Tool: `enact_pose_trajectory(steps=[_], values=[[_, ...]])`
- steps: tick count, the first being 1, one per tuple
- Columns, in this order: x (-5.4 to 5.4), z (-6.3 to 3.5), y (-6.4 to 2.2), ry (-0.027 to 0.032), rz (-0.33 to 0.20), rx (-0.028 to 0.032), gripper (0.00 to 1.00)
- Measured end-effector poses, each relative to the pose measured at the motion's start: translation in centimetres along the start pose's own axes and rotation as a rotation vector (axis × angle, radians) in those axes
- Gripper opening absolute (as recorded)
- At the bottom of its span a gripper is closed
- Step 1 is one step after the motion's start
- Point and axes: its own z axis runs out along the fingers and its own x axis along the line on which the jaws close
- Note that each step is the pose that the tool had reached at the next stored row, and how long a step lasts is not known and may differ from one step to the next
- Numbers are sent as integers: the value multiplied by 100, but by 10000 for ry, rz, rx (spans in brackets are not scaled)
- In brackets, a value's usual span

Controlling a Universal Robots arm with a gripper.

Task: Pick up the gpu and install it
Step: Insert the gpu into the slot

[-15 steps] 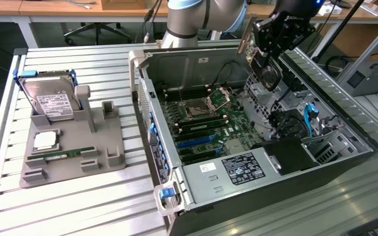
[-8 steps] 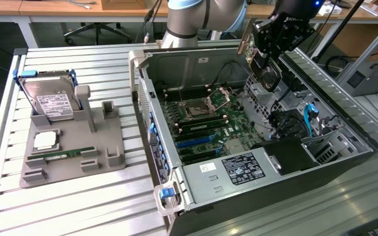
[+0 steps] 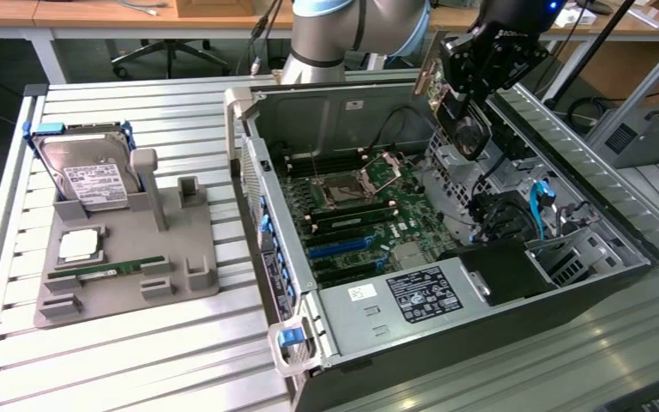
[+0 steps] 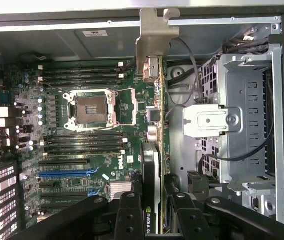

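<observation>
Black gpu (image 3: 465, 129) clamped edge-on between jaws, above open case (image 3: 329, 112).

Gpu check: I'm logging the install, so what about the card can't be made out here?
- Exterior view: the gpu has its upper part covered by the end effector.
- Wrist view: it shows edge-on, so its faces are unseen; its near end is hidden between the fingers.

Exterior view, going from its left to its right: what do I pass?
hard drive → processor socket on the open case's motherboard → gpu, held in the gripper above the case → blue cable
</observation>
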Motion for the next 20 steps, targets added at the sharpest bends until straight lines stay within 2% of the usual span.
enact_pose_trajectory(steps=[5, 14, 20], values=[[1, 0, 0, 11, -217, -4, 27], [0, 0, 0, 65, -1272, 4, 27], [0, 0, 0, 115, -2270, 17, 27]])
